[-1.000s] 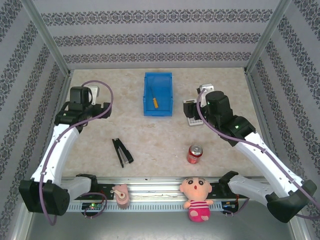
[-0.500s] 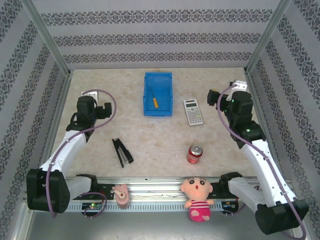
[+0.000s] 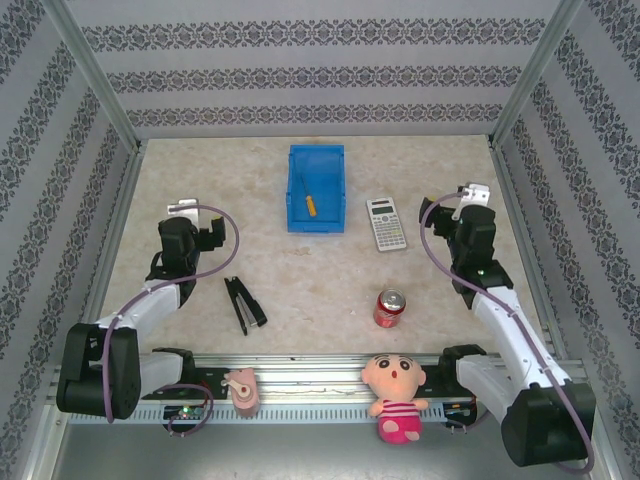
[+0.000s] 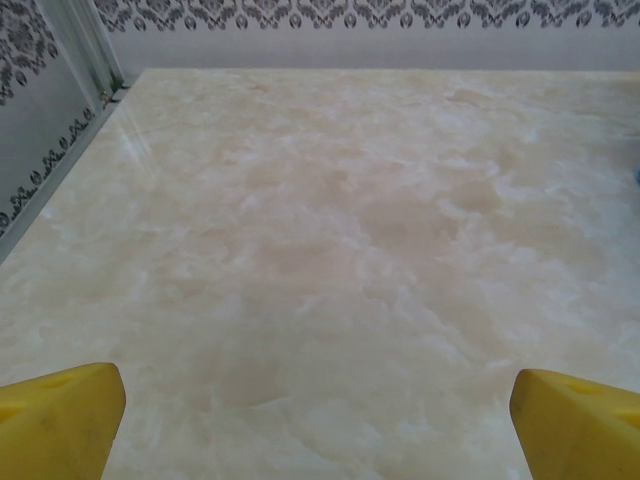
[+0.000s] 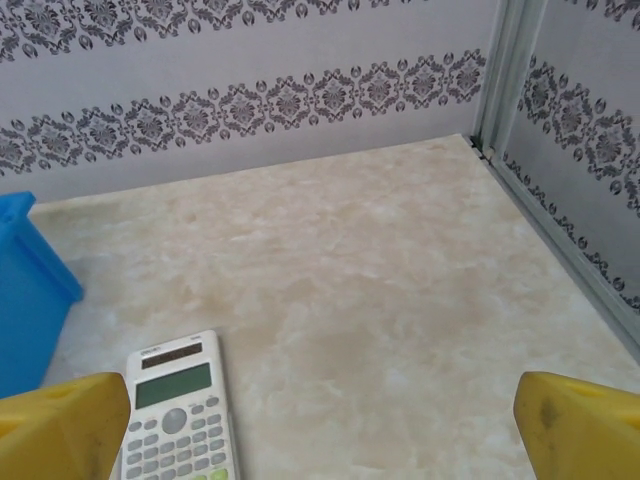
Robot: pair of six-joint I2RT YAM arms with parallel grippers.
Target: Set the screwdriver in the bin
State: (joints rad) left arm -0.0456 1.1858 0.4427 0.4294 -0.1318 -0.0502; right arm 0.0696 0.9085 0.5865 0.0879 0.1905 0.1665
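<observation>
The screwdriver [image 3: 309,203], orange-yellow handled with a thin shaft, lies slanted inside the blue bin [image 3: 326,172] at the far middle of the table. A corner of the bin [image 5: 25,290] also shows at the left of the right wrist view. My left gripper [image 3: 197,222] hangs over bare table well left of the bin, and its yellow fingers [image 4: 55,420] are spread wide with nothing between them. My right gripper [image 3: 462,208] is to the right of the calculator, and its yellow fingers [image 5: 585,425] stand open and empty.
A white calculator [image 3: 386,223] [image 5: 180,410] lies right of the bin. A black stapler [image 3: 244,303] and a red can [image 3: 389,308] sit nearer the front. Two dolls [image 3: 393,395] rest on the front rail. Patterned walls and metal posts close in three sides.
Both arms have drawn back toward their bases. The right gripper has moved off the calculator to the right. The left gripper has come nearer. The screwdriver stayed in the bin.
</observation>
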